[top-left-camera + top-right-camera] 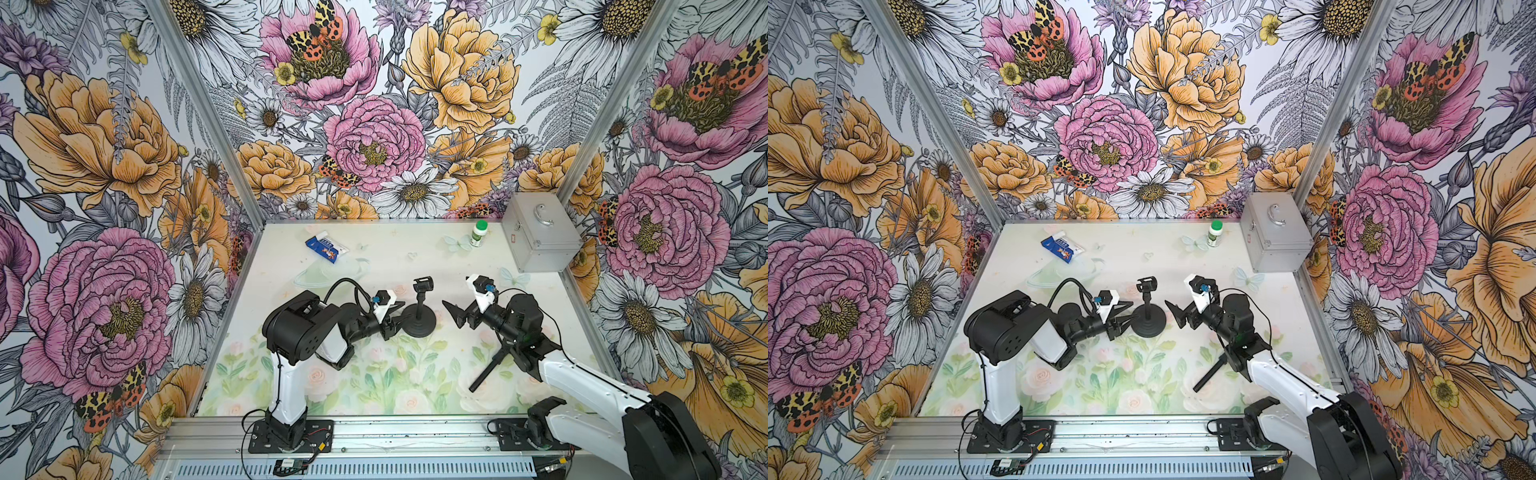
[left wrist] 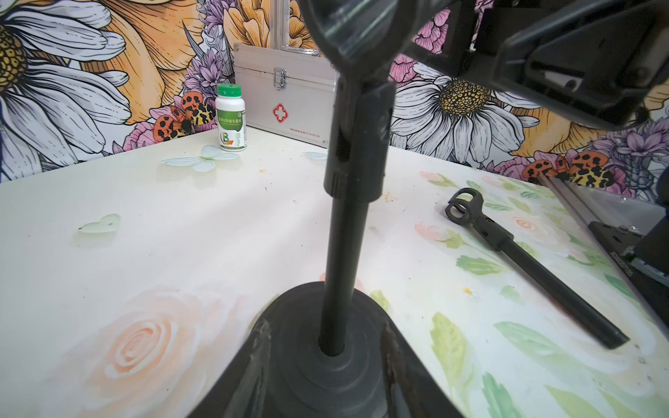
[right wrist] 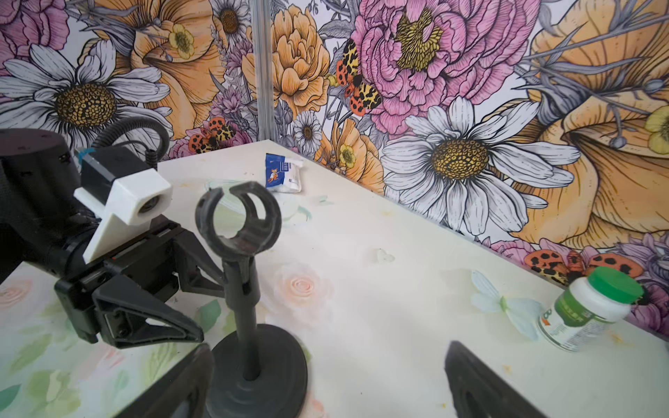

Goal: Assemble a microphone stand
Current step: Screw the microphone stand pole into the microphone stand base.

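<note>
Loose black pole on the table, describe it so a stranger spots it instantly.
On the floral table, look near the front edge beside the right arm. The loose black pole lies flat there, clip at one end; unlike the upright stand mid-table, it has no round base.

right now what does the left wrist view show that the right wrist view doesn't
Only the left wrist view shows the silver case and the loose pole lying flat on the table. Only the right wrist view shows the blue packet and the left arm beside the stand. Both show that upright stand and the green-capped bottle.
</note>
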`<state>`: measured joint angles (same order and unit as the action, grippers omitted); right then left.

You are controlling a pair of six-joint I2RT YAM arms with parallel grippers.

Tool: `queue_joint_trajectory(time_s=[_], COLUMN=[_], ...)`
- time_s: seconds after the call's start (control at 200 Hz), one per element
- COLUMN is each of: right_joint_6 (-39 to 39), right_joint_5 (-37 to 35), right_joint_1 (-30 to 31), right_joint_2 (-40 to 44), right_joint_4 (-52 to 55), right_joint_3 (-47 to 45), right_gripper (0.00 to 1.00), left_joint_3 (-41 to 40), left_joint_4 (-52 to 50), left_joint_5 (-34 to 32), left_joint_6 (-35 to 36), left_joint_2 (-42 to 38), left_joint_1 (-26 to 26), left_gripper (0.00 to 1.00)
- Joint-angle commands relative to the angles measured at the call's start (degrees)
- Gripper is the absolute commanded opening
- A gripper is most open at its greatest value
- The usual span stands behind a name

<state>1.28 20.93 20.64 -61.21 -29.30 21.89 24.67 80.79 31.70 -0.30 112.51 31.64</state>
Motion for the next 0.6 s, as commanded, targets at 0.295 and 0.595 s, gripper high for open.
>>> queue_joint_trajectory(time_s=[0.295, 0.595], right_joint_6=[-2.9, 5.7], right_joint_5=[12.5, 25.7], right_joint_1=[-0.2, 0.4], right_joint_2=[-14.5, -23.7], right_joint_4=[4.4, 1.9], right_joint_3=[8.0, 13.3], right_gripper=[1.00, 0.97], left_joint_3=[1.9, 6.7], left_joint_4=[-43.5, -56.3], left_joint_5=[-7.2, -10.8], left_joint_6=[8.1, 12.2], left_joint_2=[-25.0, -27.5], left_joint_1=[1.1, 4.8], left_gripper=[0.72, 0.99])
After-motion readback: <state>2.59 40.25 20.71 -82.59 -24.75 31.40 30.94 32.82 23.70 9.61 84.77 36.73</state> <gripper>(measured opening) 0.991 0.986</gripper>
